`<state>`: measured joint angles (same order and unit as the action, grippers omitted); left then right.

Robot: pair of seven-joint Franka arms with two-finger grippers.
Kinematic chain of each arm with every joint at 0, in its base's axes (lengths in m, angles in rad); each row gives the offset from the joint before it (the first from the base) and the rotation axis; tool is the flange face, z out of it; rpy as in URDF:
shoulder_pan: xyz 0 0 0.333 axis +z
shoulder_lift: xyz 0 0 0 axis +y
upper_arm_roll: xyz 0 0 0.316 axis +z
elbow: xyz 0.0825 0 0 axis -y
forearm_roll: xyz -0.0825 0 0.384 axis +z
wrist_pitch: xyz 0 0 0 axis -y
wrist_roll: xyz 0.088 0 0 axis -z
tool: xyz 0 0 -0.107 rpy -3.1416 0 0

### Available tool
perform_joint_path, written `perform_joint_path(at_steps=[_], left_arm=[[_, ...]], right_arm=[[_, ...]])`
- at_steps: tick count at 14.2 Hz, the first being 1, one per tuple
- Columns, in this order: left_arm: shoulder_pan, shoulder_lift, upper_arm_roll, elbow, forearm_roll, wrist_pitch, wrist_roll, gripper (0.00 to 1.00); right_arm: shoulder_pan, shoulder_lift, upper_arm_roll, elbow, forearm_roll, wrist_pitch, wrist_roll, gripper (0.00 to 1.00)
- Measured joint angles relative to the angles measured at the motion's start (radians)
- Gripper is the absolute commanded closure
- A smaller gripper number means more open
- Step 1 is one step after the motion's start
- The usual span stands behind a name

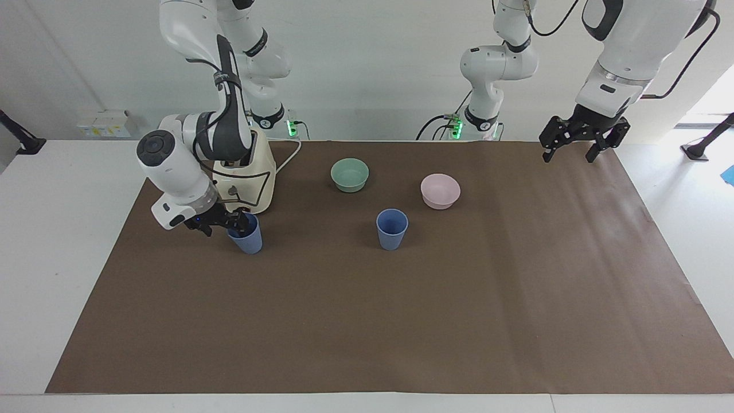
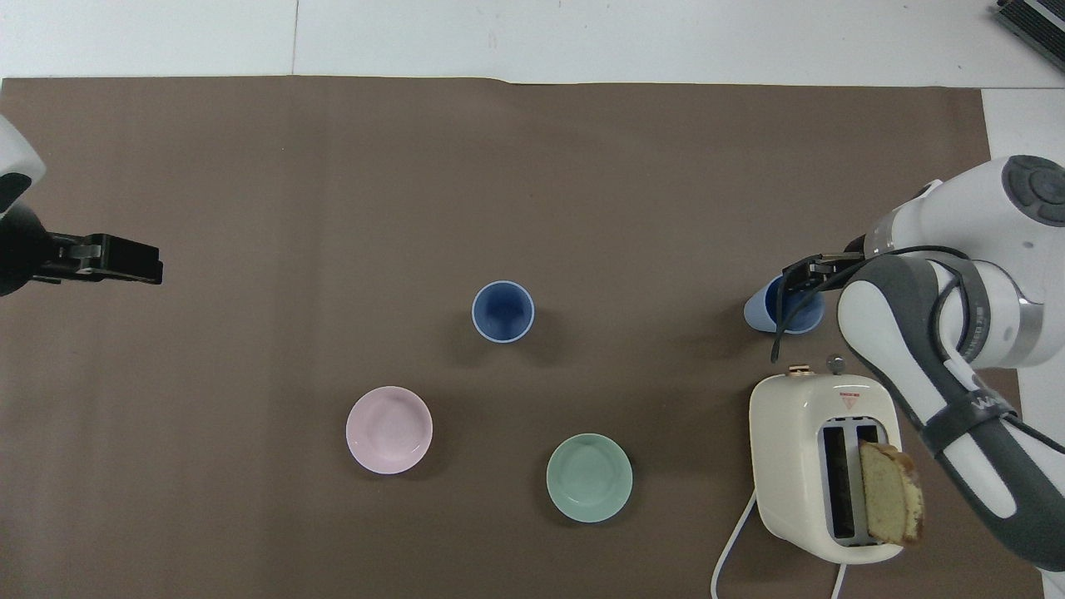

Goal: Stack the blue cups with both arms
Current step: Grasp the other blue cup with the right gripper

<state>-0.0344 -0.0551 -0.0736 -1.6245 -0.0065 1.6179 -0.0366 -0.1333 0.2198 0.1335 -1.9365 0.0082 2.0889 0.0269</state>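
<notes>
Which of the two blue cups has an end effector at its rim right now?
The blue cup by the toaster, where the right end effector reaches its rim. The other blue cup, near the bowls, stands alone.

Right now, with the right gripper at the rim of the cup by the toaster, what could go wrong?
1. The right gripper sits at the rim of the blue cup, apparently one finger inside; a thin rim pinch could slip or tip the cup when lifted.
2. The toaster stands close beside that cup, on the robots' side; the arm's wrist could bump it.
3. The left gripper hangs open over the mat's edge, away from the second blue cup, which nothing steadies.
</notes>
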Motion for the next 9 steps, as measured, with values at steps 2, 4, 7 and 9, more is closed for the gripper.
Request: perform_joint_path(at_steps=[2,4,7,9], left_arm=[[0.001,-0.002,0.001,0.0,0.0,0.0,0.0,0.0],[0.003,-0.003,0.005,0.0,-0.006,0.0,0.0,0.0],[0.004,-0.003,0.009,0.0,-0.009,0.0,0.0,0.0],[0.004,-0.004,0.008,0.0,-0.01,0.0,0.0,0.0]], right_arm=[[0.006,0.0,0.0,0.0,0.0,0.001,0.0,1.0],[0.007,0.0,0.0,0.001,0.002,0.001,0.0,1.0],[0.009,-0.001,0.0,0.011,0.006,0.002,0.024,1.0],[0.02,-0.002,0.0,0.044,0.006,-0.02,0.037,1.0]])
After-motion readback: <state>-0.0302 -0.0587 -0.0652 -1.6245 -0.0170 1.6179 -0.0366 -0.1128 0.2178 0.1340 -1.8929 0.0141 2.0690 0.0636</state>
